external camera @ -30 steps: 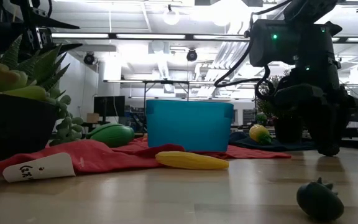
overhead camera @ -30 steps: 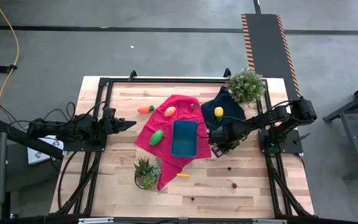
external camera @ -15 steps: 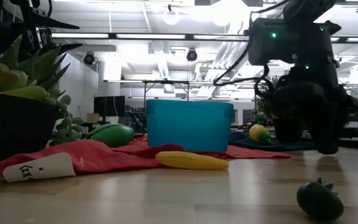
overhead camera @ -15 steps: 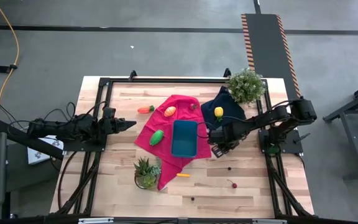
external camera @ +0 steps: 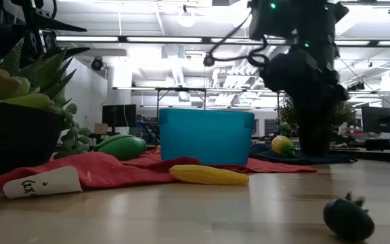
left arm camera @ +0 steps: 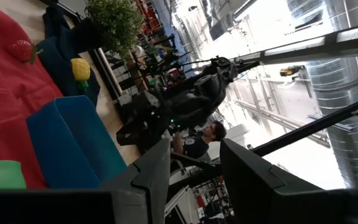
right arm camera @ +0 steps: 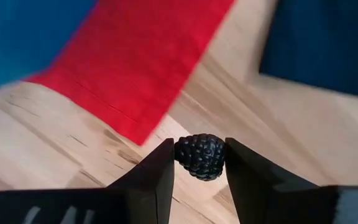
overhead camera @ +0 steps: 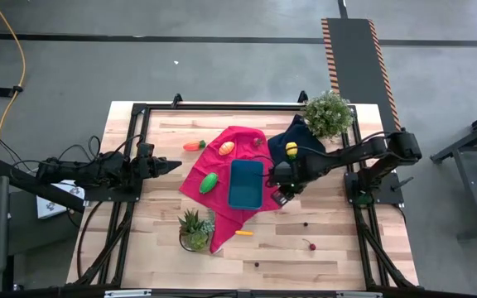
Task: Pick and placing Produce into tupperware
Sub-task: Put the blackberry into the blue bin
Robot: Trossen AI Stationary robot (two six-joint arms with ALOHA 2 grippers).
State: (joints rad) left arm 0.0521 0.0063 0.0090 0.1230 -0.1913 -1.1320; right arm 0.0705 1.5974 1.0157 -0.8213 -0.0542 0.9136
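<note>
A: Toy blackberry (right arm camera: pixel 200 156), dark and knobbly, is pinched between the right pincer (right arm camera: pixel 199 163) fingers, off the tabletop (overhead camera: pixel 338 248), just beside the teal tupperware (overhead camera: pixel 245 184).

B: So that's the carry step. The tub stands on the red cloth (overhead camera: pixel 232 145), and there's nothing in it yet.

A: Next move, I'd judge: swing over the tub's rim, then let go low so the berry doesn't bounce out.

B: Plenty left outside: green piece (overhead camera: pixel 209 182), yellow corn (overhead camera: pixel 243 233), the lemon-like one (overhead camera: pixel 291 149) on the navy cloth (overhead camera: pixel 305 142).

A: Left pincer (overhead camera: pixel 172 165) waits partly open and empty at the left edge.
</note>
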